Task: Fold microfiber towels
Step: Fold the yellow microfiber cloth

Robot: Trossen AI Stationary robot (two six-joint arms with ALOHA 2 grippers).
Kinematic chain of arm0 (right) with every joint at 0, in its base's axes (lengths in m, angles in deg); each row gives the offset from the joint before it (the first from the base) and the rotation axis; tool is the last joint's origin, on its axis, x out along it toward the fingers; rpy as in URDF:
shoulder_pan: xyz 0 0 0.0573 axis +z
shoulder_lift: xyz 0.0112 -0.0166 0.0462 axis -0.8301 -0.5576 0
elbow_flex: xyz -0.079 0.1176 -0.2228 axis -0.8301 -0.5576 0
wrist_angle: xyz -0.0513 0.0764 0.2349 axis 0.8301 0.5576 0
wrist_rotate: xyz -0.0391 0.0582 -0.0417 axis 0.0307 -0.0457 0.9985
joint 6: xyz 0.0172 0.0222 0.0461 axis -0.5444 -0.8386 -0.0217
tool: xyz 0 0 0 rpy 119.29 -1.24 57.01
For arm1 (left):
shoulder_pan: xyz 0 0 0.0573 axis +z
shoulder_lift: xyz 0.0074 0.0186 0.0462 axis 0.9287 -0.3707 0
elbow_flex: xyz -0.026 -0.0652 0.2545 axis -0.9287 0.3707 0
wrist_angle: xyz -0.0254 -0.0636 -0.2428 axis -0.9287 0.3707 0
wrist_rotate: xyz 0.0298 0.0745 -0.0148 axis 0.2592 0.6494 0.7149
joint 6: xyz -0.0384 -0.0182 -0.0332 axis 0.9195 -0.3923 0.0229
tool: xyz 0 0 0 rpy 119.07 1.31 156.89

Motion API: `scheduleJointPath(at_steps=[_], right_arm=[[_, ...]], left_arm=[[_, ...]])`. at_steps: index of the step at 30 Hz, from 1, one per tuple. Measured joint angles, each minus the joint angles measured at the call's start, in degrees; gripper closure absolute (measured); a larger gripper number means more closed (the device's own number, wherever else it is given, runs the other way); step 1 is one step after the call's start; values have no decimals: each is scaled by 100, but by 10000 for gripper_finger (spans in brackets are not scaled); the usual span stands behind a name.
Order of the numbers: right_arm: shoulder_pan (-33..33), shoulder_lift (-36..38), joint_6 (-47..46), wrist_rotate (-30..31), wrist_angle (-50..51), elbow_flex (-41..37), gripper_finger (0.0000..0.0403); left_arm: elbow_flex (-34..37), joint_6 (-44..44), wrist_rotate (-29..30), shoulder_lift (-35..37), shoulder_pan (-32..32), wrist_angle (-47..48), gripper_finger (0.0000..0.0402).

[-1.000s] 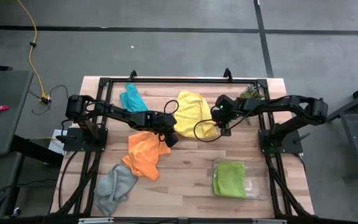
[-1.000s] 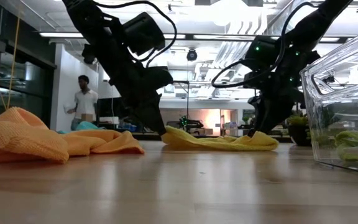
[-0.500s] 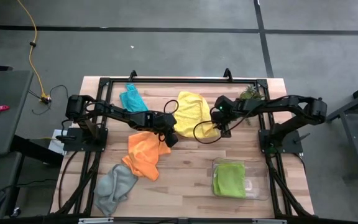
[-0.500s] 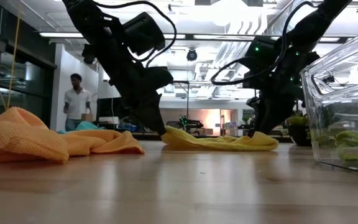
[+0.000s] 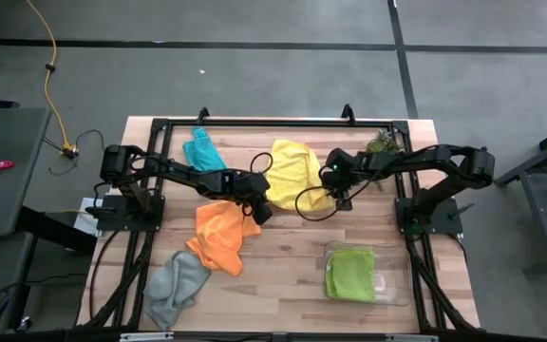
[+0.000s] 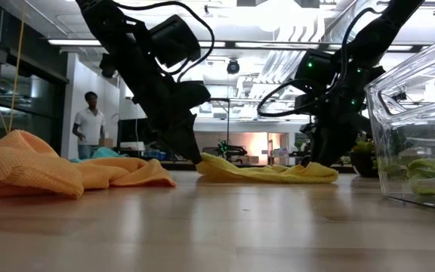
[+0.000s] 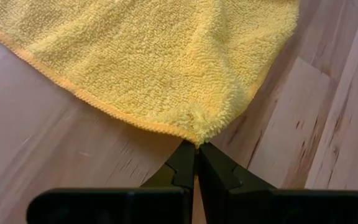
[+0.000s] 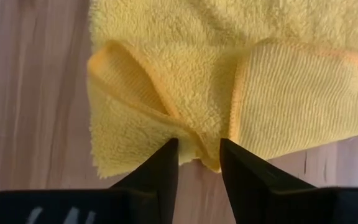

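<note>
My wrist views alone show the grips: left pincer [image 7: 196,155] pinched tight on the soft yellow microfibre towel's [image 5: 295,171] corner, right pincer [image 8: 197,155] half-open astride its folded edge.

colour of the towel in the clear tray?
Lime green towel, folded inside the tray; shows best in the high view.

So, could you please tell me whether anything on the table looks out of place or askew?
Nothing is damaged or spilled. The orange towel, grey towel and teal towel lie crumpled, and the yellow towel has one corner doubled over at the right end effector.
</note>
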Motion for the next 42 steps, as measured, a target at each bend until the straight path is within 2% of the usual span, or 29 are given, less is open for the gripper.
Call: scheduleJointPath(at_steps=[4,9,15,22,29,35,39,42], right_arm=[[0,2,-32,0,-54,0,326],[0,96,-453,0,40,0,394],[0,773,-980,-48,623,11,400],[0,2158,-1772,12,1151,445,402],[0,3081,-2485,1000,1476,1175,402],[0,3285,-2845,1947,1975,1988,403],[1,3277,-3006,2272,2260,2390,403],[6,3274,-3044,2275,2307,2518,403]], left_arm=[[0,11,-2,0,0,-24,401],[0,17,-29,3,1,-19,401],[0,-69,-150,322,216,-18,401],[0,-619,-139,1281,686,-10,401],[0,-908,-127,2521,1180,0,401],[0,-1205,-93,3445,1583,12,401],[0,-1233,-4,3810,1768,-14,401],[0,-1364,46,3935,1831,-21,401]])
